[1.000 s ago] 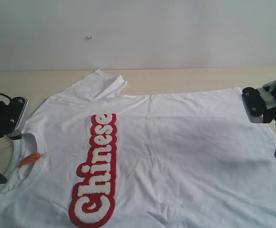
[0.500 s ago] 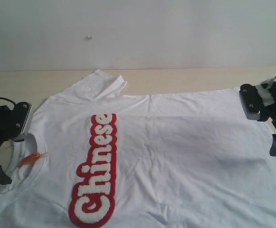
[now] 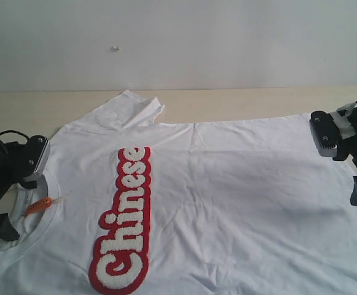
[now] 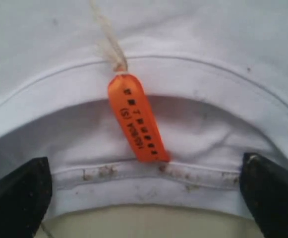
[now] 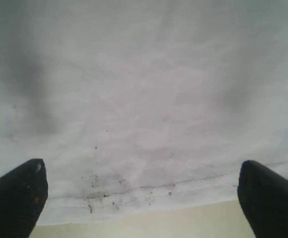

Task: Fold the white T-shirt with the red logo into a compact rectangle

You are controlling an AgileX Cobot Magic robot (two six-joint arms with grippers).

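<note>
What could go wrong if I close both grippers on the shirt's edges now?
The left gripper frames the collar and orange neck tag; it may pinch the tag or one layer only.
The right gripper faces the hem; grabbing just the top layer would let the white T-shirt skew.
The far sleeve, folded over, may bunch.

You've got the white T-shirt (image 3: pixel 227 203) spread flat on the table (image 3: pixel 239 101), collar (image 3: pixel 50 192) to the left, hem to the right. The red logo (image 3: pixel 126 218) runs along the chest, fully visible. One sleeve (image 3: pixel 132 107) lies bunched at the far edge. Left gripper (image 3: pixel 15 193) sits over the collar, jaws wide apart, orange tag (image 3: pixel 38 207) just beside it. Right gripper (image 3: pixel 344 163) is at the hem edge, jaws wide apart too.
</note>
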